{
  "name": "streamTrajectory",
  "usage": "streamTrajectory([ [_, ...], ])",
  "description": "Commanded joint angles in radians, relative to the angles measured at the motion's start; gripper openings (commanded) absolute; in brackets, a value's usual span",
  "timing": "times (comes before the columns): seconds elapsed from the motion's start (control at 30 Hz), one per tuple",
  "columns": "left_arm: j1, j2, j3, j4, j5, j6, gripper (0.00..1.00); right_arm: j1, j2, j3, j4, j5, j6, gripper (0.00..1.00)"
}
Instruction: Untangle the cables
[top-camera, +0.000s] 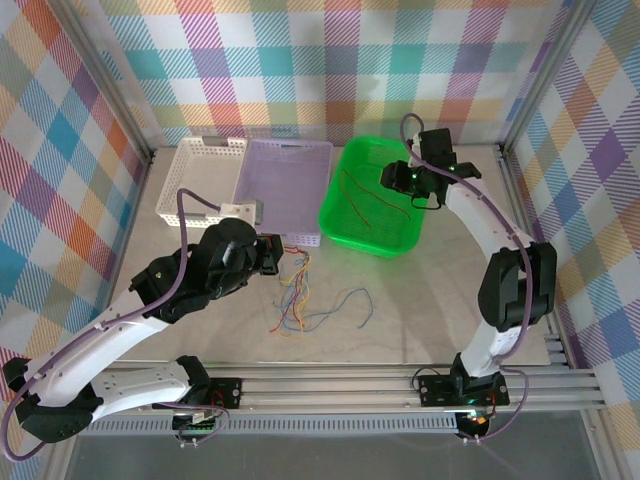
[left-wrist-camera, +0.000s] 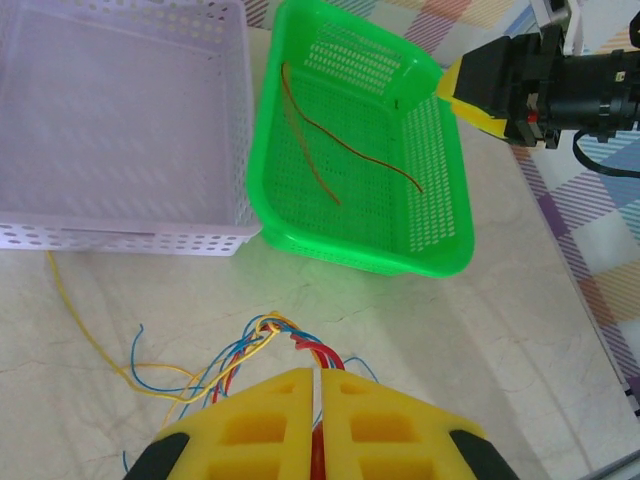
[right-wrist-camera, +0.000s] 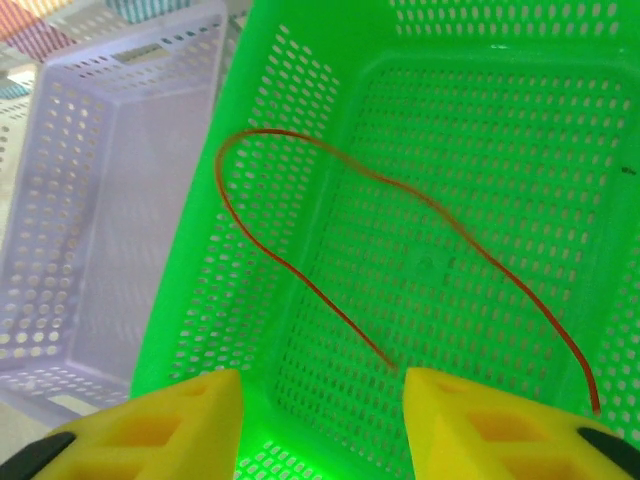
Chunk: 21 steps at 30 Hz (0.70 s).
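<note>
Cables (top-camera: 297, 290) in red, blue and yellow lie knotted on the table (top-camera: 430, 310), at 6 o'clock of the lavender basket (top-camera: 285, 175); how many strands are in the knot cannot be told. The left claw (left-wrist-camera: 317, 378) is pressed together on the knot, probably to anchor it for pulling. One red cable (right-wrist-camera: 305, 290) lies in the green basket (right-wrist-camera: 290, 100) at 1 o'clock, apparently the bin for freed strands. The right claw (right-wrist-camera: 320, 400) is spread above it. There are three baskets in all, counting the white basket (top-camera: 195, 170).

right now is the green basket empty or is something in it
Not empty: one red cable lies looped on the floor of the green basket.
</note>
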Motion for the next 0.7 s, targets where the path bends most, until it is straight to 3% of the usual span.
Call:
streamTrajectory([
  [0.0,0.011,-0.003,0.001,0.040,0.010,-0.007,0.00,-0.004,-0.087,-0.018,0.029,-0.041,-0.003,0.51],
  [0.13,0.011,-0.006,-0.001,0.049,0.010,-0.007,0.00,0.005,-0.193,-0.098,0.072,-0.091,0.025,0.55],
  [0.43,0.011,-0.002,-0.006,0.068,0.011,-0.004,0.00,0.135,-0.455,-0.392,0.259,-0.360,0.119,0.63],
  [0.67,0.011,-0.005,-0.031,0.093,0.011,-0.009,0.00,0.365,-0.604,-0.612,0.412,-0.383,0.147,0.67],
])
